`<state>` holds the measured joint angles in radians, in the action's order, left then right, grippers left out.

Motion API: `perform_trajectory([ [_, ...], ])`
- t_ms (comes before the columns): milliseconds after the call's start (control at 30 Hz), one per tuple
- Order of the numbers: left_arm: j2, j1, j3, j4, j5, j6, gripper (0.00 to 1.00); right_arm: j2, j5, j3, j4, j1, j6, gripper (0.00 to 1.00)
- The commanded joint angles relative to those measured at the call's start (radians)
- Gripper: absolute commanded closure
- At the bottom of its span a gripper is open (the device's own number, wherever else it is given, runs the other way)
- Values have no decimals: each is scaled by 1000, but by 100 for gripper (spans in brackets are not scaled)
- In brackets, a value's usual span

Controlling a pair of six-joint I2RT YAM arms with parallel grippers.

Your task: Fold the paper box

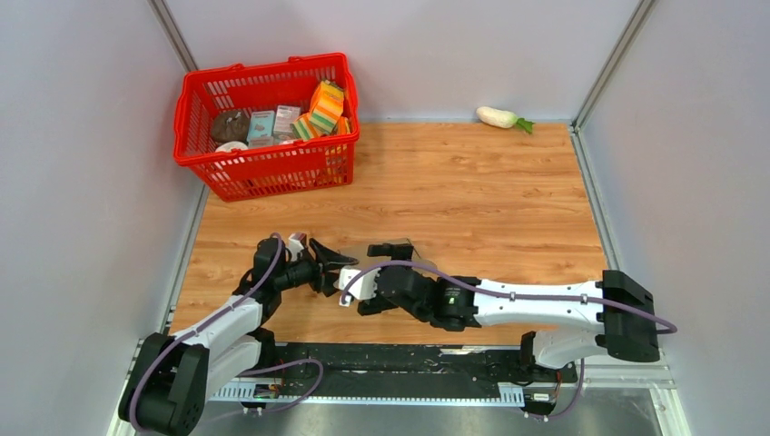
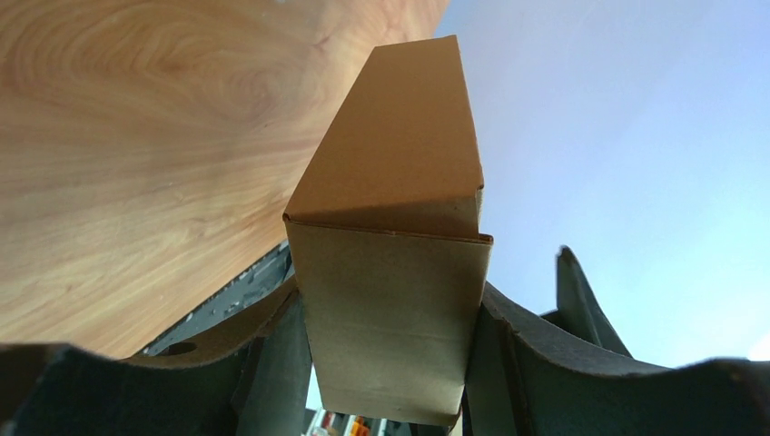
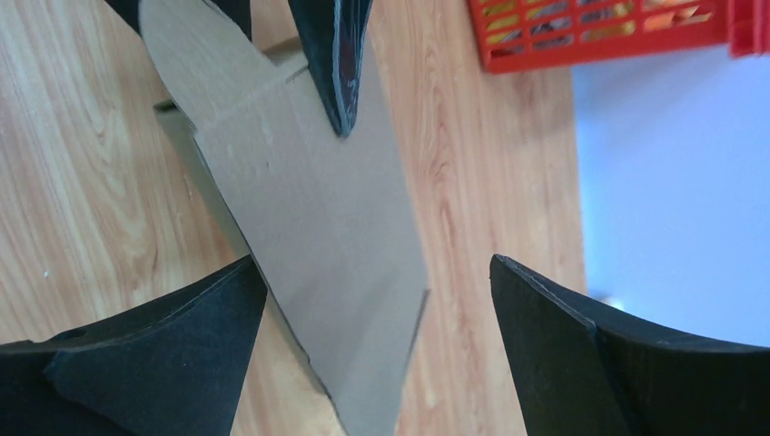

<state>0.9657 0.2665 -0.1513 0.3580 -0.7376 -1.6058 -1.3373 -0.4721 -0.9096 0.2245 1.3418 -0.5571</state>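
– While we look from above, the paper box sits where our left arm and right arm meet. That is over the near middle of the counter, well apart from the red basket. What worries us?
– Both arms crowd one small box, so a careless move could knock them together.
– From the left wrist, our left claw is clamped on the box, its fingers pressing both side walls.
– Those walls are hollow cardboard. Squeeze harder and we dent them; loosen and the box slides out.
– From the right wrist, our right claw stands wide apart and holds nothing, with a flat panel of the box lying between its fingers.
– So one grip carries everything. If we close there off the crease, we judge the panel buckles, or the box twists in the left claw.
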Motion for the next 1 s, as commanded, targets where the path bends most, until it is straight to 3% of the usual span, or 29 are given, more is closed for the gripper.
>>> perform_trajectory([
  [0,-12,-13,-31,-85,-42,3,66,-46,-114,-26,-134,59,-145,2],
  [267,-39,-21,-33,-105,-45,-14,66,-103,-57,-37,-97,112,-90,3],
  [533,-104,-21,-45,-159,-52,-23,65,-200,-171,24,-384,118,-184,7],
  [733,-183,-21,-36,-192,-40,-43,65,-233,-216,49,-496,120,-237,11],
  [867,-209,-21,-36,-225,-34,-36,56,-241,-273,72,-570,120,-274,28],
  [967,-225,-21,-44,-228,-32,-10,34,-217,-289,109,-597,129,-279,47],
])
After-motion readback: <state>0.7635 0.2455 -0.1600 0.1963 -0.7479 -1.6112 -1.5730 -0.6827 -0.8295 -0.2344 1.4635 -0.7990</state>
